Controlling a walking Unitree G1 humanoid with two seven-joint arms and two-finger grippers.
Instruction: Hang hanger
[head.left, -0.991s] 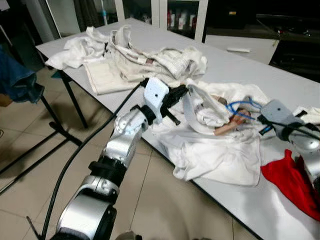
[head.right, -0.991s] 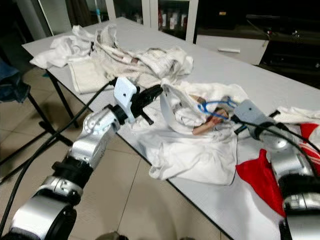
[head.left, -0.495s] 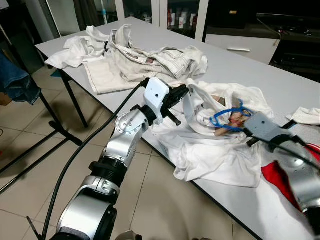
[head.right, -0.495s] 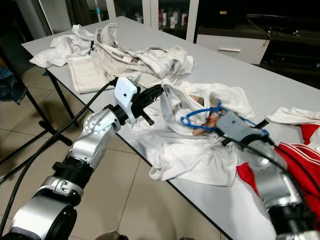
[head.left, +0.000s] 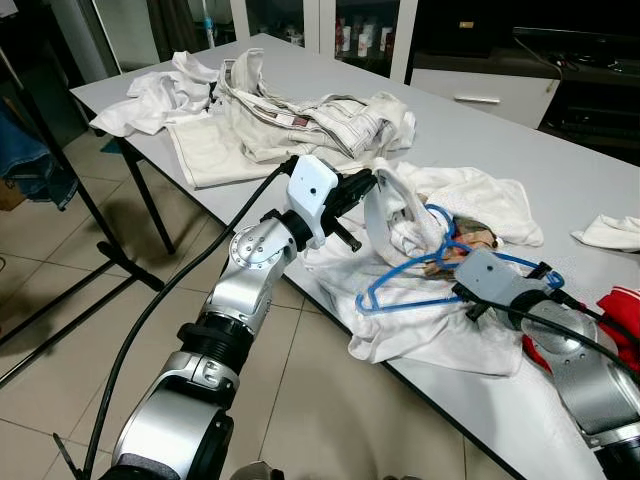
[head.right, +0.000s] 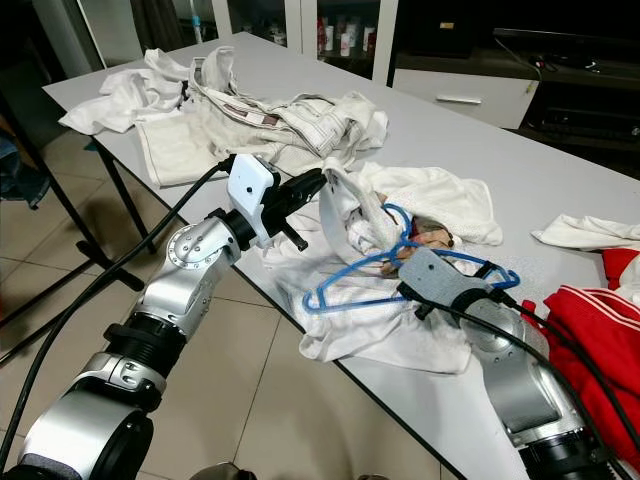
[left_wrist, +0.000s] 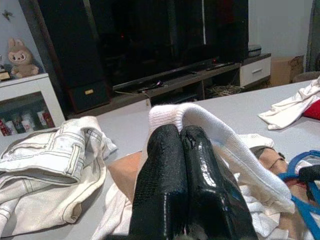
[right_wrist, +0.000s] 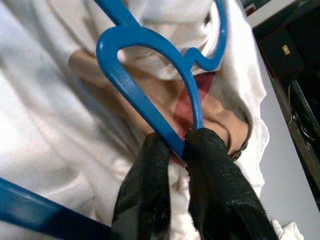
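Note:
A blue plastic hanger (head.left: 395, 283) sits tilted over a crumpled white shirt (head.left: 440, 335) at the near edge of the grey table (head.left: 470, 140). My right gripper (right_wrist: 182, 145) is shut on one of the hanger's thin bars, near the hook, which points towards the far side. My left gripper (head.left: 368, 182) is shut on the shirt's ribbed neckband (left_wrist: 215, 130) and holds it lifted off the table. Part of the hanger's right end is hidden behind my right wrist.
A pile of cream trousers and cloths (head.left: 300, 115) covers the far left of the table. A red garment (head.left: 620, 305) and a small white cloth (head.left: 608, 232) lie to the right. A dark rack frame (head.left: 110, 250) with blue jeans (head.left: 35, 165) stands on the tiled floor at left.
My right gripper has drawn the blue hanger left and towards the near table edge, over the shirt. The left gripper has kept hold of the neckband without moving.

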